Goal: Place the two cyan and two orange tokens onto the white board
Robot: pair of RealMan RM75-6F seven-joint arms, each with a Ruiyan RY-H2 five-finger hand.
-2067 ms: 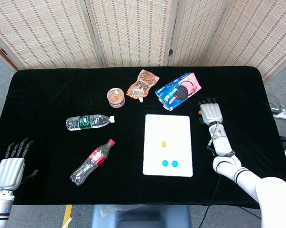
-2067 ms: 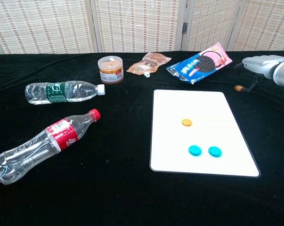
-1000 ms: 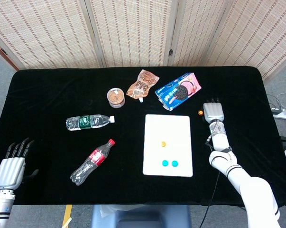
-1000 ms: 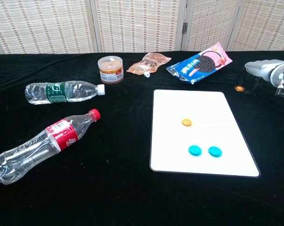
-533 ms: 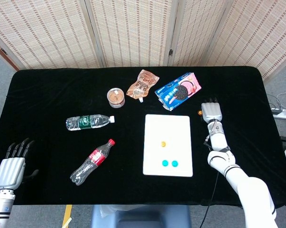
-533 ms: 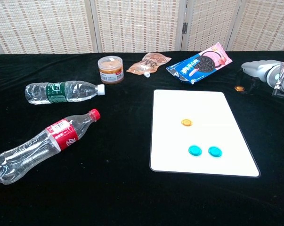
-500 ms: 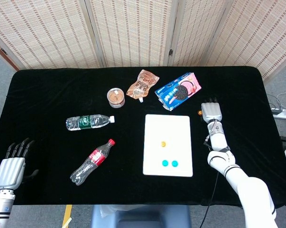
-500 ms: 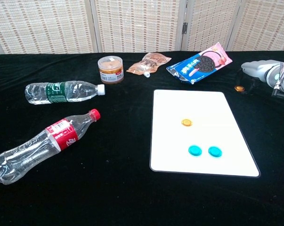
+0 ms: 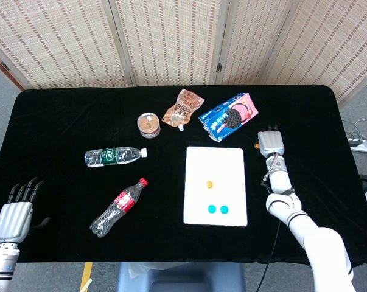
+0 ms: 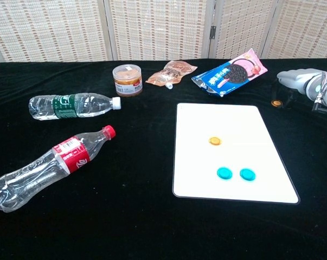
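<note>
Right hand [image 9: 271,145] lies low over the black worktop [image 9: 61,115] just beyond the far right corner of the white board [image 9: 215,167], palm down, fingers bent down and holding nothing. The loose orange token [image 10: 276,103] sits on the cloth right beside this hand, at its board-facing edge near the fingers; whether they touch cannot be told. In the chest view the hand [image 10: 301,80] shows at the right border.

Nearest on the board are two cyan tokens [image 9: 212,209] [image 9: 224,209] side by side, and a little further in lies an orange token [image 9: 210,184], apart from them.

Left hand [image 9: 14,218] hangs at the near left corner of the worktop, fingers spread and empty, well apart from everything.

Left of the board a cola bottle [image 9: 118,207] lies on its side, a water bottle [image 9: 114,156] beyond it. Further back stand a small lidded cup [image 9: 149,124], a brown pouch [image 9: 182,109] and a blue-and-pink cookie pack [image 9: 229,117].
</note>
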